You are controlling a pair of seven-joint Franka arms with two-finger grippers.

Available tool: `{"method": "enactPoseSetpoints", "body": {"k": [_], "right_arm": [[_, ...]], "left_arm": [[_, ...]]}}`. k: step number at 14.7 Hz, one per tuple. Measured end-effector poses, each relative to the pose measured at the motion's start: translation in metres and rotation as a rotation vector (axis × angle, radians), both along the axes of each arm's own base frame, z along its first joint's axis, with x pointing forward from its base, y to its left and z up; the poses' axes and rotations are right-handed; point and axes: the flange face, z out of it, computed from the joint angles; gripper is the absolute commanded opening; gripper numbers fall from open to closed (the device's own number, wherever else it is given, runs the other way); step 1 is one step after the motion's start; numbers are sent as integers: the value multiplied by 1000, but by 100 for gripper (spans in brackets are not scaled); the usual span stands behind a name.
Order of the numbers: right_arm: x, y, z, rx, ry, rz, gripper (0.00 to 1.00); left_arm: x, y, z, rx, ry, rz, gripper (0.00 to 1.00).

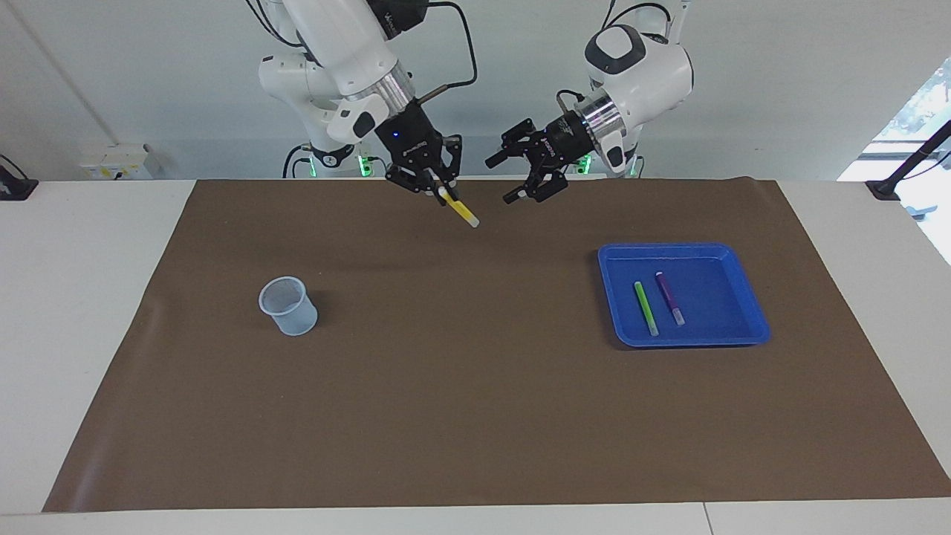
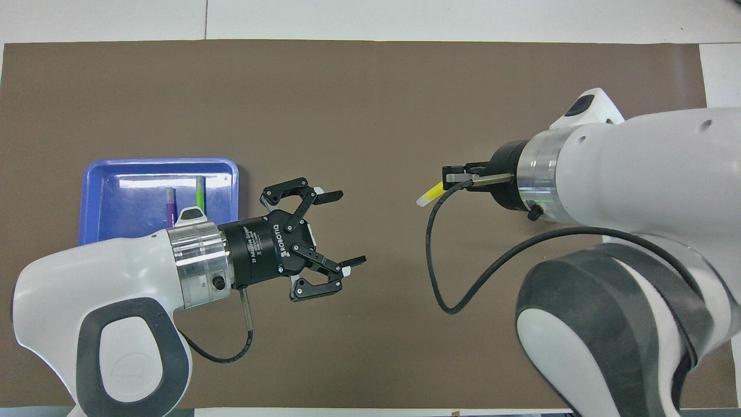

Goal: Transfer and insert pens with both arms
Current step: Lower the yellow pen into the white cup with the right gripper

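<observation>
Left gripper (image 2: 333,231) gapes empty; right gripper (image 1: 437,184) clamps yellow pen (image 1: 462,210) — its upper end hidden.

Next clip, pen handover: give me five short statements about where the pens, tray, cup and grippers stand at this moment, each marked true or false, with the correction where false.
1. The right gripper is shut on the yellow pen. True.
2. The left gripper holds the purple pen. False: its fingers are open and empty; the purple pen lies in the blue tray.
3. The green pen lies in the tray beside the purple pen. True.
4. The yellow pen already stands in the mesh cup. False: the mesh cup has no pen in it; the yellow pen is in the air over the brown mat.
5. The cup sits inside the tray. False: it stands on the mat toward the right arm's end, the tray toward the left arm's.
</observation>
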Motion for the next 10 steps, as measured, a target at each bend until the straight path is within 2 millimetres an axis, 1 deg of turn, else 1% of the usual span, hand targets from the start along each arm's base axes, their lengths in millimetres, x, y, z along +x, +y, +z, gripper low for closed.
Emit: {"method": "enactPoseSetpoints", "body": {"k": [3,5,7,10], "right_arm": [[13,-60,-14,-51,-19,37,0],[15,-97,-26,-82,-29,61,0],[13,-131,-37,-114,-37,88,0],[9,-187,-61,-166,-69,138,0]], "left_arm": [[14,25,-5,45,-22,32,100],[22,40,-9,126,-67,5,100],[25,53,-14,215,-117,-89,100],[32,85,-25,329,-188,-247,100]]}}
